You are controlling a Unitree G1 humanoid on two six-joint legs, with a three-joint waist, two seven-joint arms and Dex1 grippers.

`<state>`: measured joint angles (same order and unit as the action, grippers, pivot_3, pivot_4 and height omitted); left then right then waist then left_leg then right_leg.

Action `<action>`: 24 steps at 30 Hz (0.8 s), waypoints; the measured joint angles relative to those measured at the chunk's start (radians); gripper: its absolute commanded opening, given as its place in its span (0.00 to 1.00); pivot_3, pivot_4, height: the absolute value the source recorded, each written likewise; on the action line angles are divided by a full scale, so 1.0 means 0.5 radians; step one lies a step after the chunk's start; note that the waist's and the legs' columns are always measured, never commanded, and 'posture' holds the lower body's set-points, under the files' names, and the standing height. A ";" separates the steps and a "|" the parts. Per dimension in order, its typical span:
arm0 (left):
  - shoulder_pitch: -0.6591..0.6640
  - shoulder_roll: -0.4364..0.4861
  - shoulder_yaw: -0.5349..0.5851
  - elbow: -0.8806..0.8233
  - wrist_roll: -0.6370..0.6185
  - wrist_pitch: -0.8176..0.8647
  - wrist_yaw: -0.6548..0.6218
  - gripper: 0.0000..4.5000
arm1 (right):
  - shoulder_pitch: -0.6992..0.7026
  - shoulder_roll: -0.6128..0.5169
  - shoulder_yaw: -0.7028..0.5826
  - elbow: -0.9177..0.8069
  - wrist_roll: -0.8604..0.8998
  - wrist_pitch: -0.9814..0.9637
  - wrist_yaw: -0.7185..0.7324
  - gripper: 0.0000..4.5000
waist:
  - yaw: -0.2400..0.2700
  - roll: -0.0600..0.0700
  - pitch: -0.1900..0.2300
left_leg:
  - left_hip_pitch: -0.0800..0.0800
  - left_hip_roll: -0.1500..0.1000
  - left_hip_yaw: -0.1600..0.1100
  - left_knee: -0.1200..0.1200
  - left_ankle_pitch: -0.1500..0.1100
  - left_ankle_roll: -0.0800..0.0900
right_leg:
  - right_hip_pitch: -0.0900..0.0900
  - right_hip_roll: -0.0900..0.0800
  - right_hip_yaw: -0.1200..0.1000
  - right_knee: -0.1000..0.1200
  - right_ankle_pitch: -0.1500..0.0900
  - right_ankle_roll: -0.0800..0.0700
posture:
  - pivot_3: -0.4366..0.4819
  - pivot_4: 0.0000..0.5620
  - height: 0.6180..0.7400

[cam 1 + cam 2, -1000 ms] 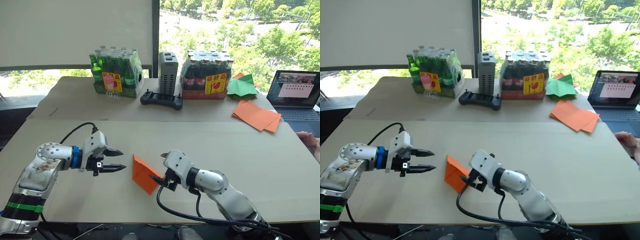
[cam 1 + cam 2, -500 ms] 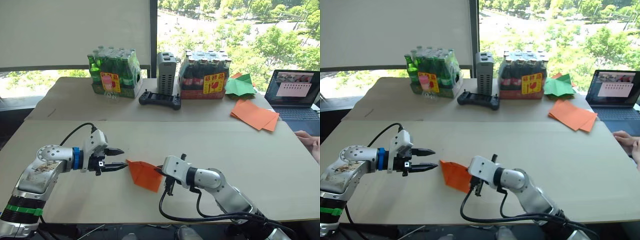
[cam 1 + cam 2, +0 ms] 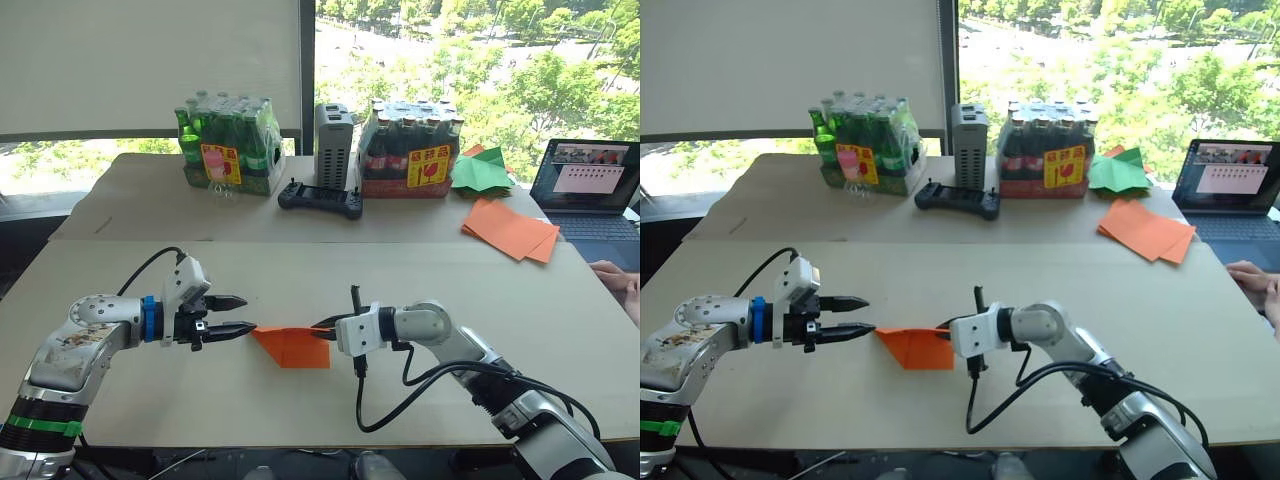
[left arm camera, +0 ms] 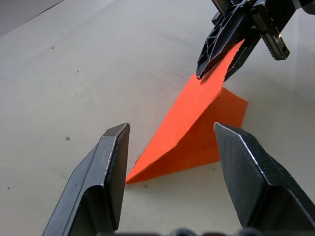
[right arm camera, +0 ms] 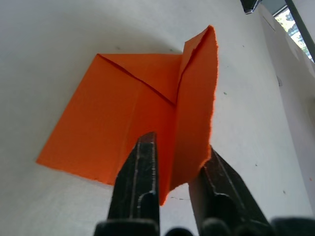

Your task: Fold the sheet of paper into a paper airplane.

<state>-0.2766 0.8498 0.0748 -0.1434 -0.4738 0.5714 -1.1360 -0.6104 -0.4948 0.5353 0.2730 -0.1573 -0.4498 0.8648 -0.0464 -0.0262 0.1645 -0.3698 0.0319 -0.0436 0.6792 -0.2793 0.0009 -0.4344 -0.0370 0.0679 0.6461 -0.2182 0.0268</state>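
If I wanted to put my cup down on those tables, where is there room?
Bare room: the near table behind the left gripper and right gripper, the latter holding the folded sheet of paper. Crowded: the far table's bottle packs, controller, orange stack and laptop.

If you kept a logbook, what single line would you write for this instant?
right gripper: shut on raised flap of the sheet of paper | left gripper: open, at paper's pointed tip | paper on table
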 measured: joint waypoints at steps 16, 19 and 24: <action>-0.375 -0.114 -0.213 0.444 0.085 -0.173 -0.166 0.01 | 0.301 -0.008 -0.336 -0.943 0.423 1.041 0.096 0.58 | 0.014 0.000 0.000 | 0.000 -0.002 -0.001 0.001 0.000 0.000 | 0.001 0.000 0.000 0.001 0.000 0.000 | 0.48 0.27 0.94; -0.479 -0.179 -0.371 0.639 0.239 -0.351 -0.252 0.01 | 0.373 -0.027 -0.410 -1.134 0.540 1.311 0.093 0.58 | 0.011 0.000 0.000 | 0.000 -0.002 -0.001 0.001 0.000 0.000 | 0.001 0.000 0.000 0.001 0.000 0.000 | 0.48 0.27 0.94; -0.517 -0.250 -0.498 0.776 0.346 -0.537 -0.362 0.01 | 0.422 -0.044 -0.492 -1.312 0.644 1.574 0.044 0.58 | 0.001 0.000 0.000 | 0.000 -0.002 -0.001 0.001 0.000 0.000 | 0.000 0.001 0.000 0.002 0.000 0.000 | 0.48 0.27 0.94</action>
<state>-0.5352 0.7249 -0.1743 0.2445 -0.3007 0.3031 -1.3169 -0.3995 -0.5166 0.2895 -0.3831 0.1648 0.3372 0.8868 -0.0458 -0.0263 0.1645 -0.3700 0.0311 -0.0440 0.6797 -0.2792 0.0008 -0.4345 -0.0366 0.0679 0.6469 -0.2182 0.0268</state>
